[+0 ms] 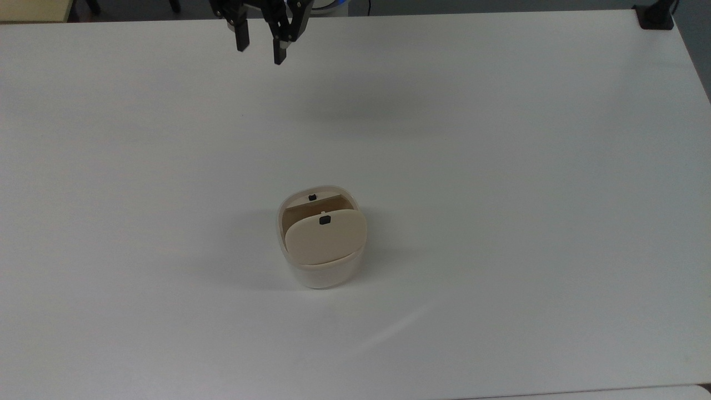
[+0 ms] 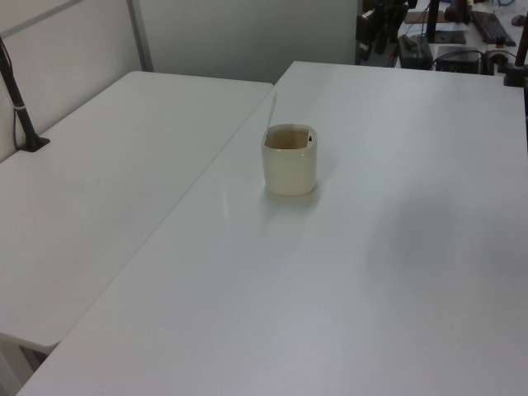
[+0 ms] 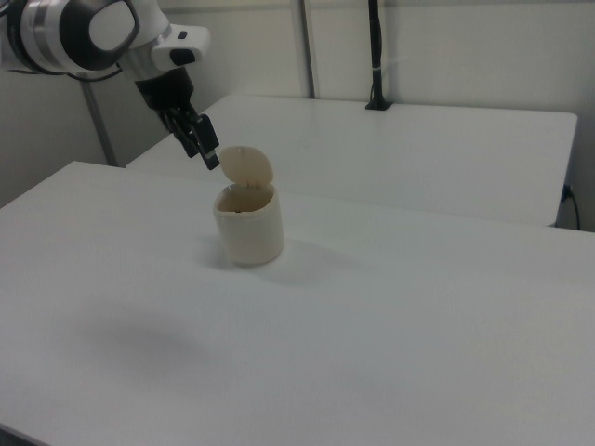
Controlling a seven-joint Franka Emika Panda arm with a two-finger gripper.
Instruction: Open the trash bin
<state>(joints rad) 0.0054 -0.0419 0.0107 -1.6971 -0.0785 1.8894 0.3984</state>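
Trash bin (image 1: 320,244) stood mid-table (image 1: 500,166), its beige lid (image 3: 248,166) tipped upright, mouth uncovered. My gripper (image 1: 260,47) hung well apart from the bin, above the table's far edge, fingers spread and empty.

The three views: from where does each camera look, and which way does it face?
Top view: high above the white table, looking down at the small cream-white plastic trash bin; open black jaws at the top view's upper edge.
Left view: raised beside the table, looking along it at the bin; dark shapes at the far end, unclear.
Right view: lower, facing the bin's side; white-and-grey arm at the right view's upper left.
Shared: all centre on the bin.
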